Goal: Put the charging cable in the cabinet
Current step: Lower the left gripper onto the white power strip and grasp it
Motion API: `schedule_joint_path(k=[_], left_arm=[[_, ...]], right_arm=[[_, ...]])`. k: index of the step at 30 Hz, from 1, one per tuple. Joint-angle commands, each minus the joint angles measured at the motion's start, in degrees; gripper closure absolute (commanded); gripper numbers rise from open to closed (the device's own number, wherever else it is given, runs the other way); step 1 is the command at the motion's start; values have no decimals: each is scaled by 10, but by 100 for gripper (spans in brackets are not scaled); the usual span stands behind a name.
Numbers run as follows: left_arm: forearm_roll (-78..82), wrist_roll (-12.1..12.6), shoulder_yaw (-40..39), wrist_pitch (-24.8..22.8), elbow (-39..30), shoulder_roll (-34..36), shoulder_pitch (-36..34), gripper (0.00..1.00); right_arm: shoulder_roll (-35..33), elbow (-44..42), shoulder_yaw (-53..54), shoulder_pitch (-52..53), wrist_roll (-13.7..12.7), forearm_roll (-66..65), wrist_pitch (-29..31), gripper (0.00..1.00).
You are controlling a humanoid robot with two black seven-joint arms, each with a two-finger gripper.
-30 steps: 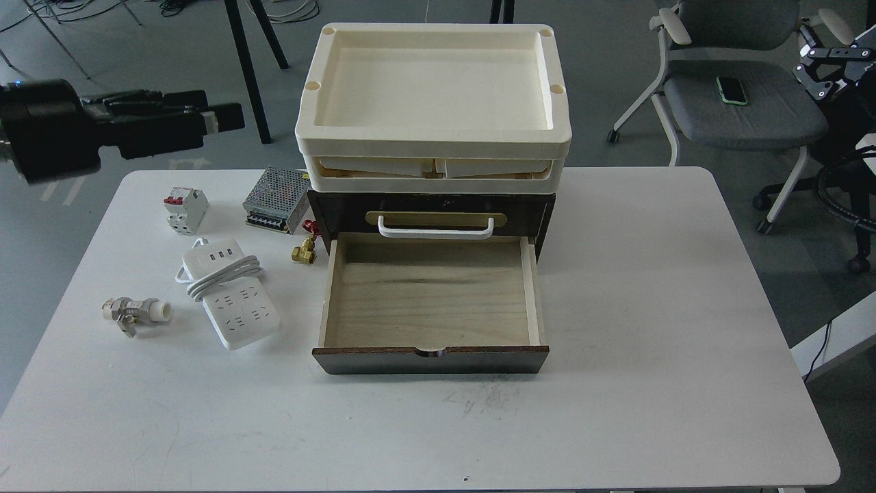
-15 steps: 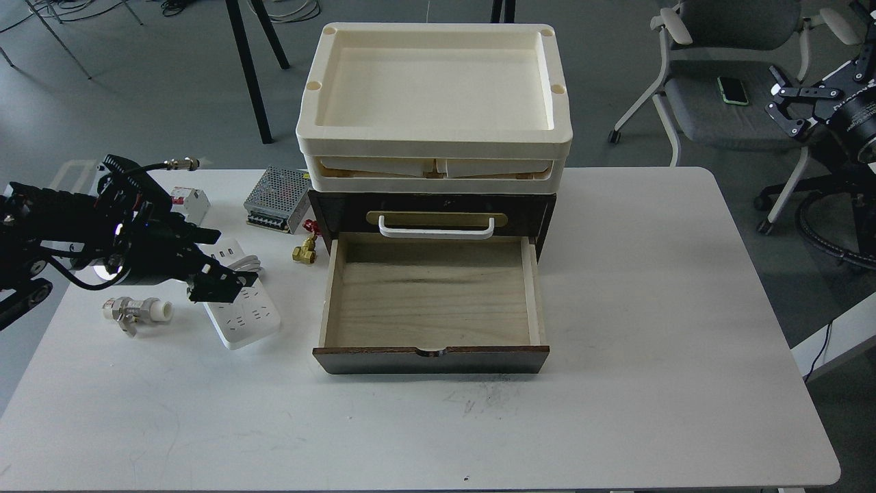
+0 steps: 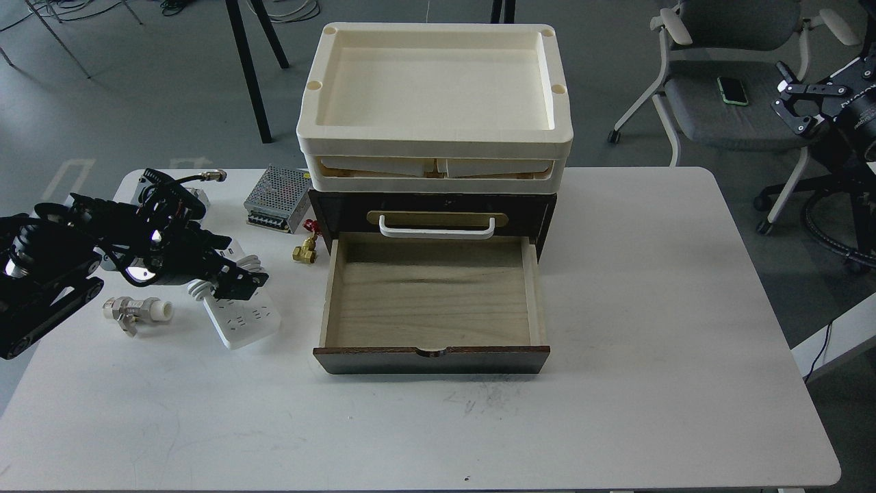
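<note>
Charging cable [image 3: 243, 320] (white strip, cord looped round it) lay on the white table [image 3: 616, 342], just left of the cabinet [image 3: 431, 212], whose lower drawer [image 3: 431, 356] stood pulled out. Left gripper [image 3: 236, 281] sat over the strip's middle, its finger gap impossible to tell. Right gripper [image 3: 797, 103] hung off the table's far right, fingers spread.

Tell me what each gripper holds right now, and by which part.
Right gripper: open, holding nothing. Left gripper: down over the charging cable at its cord-wrapped middle; whether it has closed on it cannot be told.
</note>
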Motion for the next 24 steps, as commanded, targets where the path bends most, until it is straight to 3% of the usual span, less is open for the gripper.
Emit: schedule_joint_path(k=[1,4,9,15,20,23,24], left_arm=[[0,0,12,16,39,-16,0,2],[0,0,12,19,41,-15,1,6],[0,0,12,31,40,-12,3,32],[0,0,60,71,40,-11,0,36],[0,0,60,75,41,-11,4,41],[0,0,61,75,43,-11,3,51],[0,0,61,75,43,-11,2,58]], right_arm=[[0,0,0,-1,0,1,0,0],[0,0,0,0,0,0,0,0],[-1,0,0,-1,0,0,0,0],[-4,0,3,-7,0,1,0,0],[-6,0,3,-13,0,1,0,0],[-6,0,4,-15,1,1,0,0],[-7,0,4,-16,1,1,0,0]])
